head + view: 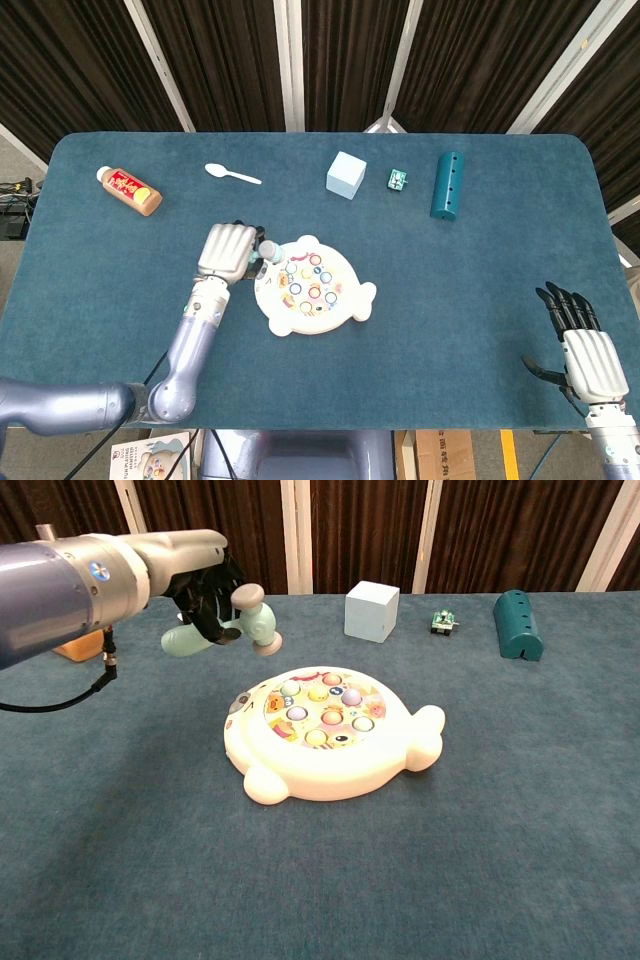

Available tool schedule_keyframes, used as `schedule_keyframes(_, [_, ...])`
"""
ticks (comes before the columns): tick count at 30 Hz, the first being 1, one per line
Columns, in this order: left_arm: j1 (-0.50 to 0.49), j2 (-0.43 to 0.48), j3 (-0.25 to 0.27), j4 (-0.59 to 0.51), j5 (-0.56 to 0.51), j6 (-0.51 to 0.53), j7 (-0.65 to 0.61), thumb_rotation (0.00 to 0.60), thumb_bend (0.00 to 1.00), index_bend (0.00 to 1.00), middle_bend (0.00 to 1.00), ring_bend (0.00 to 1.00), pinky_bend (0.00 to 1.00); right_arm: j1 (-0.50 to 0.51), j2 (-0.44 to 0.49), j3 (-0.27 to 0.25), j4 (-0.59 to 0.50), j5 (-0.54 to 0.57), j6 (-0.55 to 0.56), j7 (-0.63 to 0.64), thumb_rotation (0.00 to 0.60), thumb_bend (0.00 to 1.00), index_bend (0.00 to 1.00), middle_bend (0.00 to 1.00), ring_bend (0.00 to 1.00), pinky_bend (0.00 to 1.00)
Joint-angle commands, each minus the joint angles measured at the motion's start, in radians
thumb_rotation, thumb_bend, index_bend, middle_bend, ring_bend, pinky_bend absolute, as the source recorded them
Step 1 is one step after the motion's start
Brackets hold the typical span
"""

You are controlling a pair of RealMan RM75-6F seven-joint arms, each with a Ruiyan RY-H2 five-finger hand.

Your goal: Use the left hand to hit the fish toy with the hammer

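Observation:
The white fish toy [312, 287] [330, 736] lies in the middle of the blue table, its top set with coloured round pegs. My left hand [226, 252] [205, 580] grips a small toy hammer [232, 625] with a mint handle and pale pink head. The hammer's head [266, 250] hangs in the air just above the toy's left edge, apart from it. My right hand [582, 342] is held in the air at the table's near right corner, holding nothing, its fingers apart; the chest view does not show it.
Along the far side lie a brown bottle [130, 189], a white spoon [231, 174] [213, 623], a pale blue cube [345, 175] [371, 611], a small green toy [399, 180] [443, 621] and a teal cylinder block [446, 185] [517, 624].

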Motion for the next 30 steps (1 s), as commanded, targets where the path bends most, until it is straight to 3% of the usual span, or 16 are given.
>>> schedule_keyframes(1, [-0.104,-0.025,-0.048,0.032,-0.155,-0.006,0.126,0.600,0.60,0.75,0.54,0.36,0.45,0.001,0.001,0.002,0.000,0.005,-0.005,0.007,0.600,0.21,0.00,0.00,0.00,0.03])
schedule_keyframes(7, [-0.211,-0.039,-0.068,0.076,-0.318,0.009,0.252,0.600,0.62,0.75,0.54,0.37,0.46,0.001,0.005,0.003,-0.001,0.010,-0.008,0.024,0.600,0.21,0.00,0.00,0.00,0.03])
schedule_keyframes(12, [-0.247,-0.030,-0.065,0.077,-0.384,0.019,0.290,0.600,0.62,0.75,0.55,0.37,0.46,0.001,0.006,0.003,0.001,0.012,-0.009,0.031,0.600,0.21,0.00,0.00,0.00,0.03])
schedule_keyframes(30, [-0.241,-0.010,0.009,0.073,-0.388,0.012,0.210,0.600,0.62,0.75,0.55,0.37,0.46,0.000,0.006,0.000,-0.005,-0.001,-0.004,0.024,0.600,0.21,0.00,0.00,0.00,0.02])
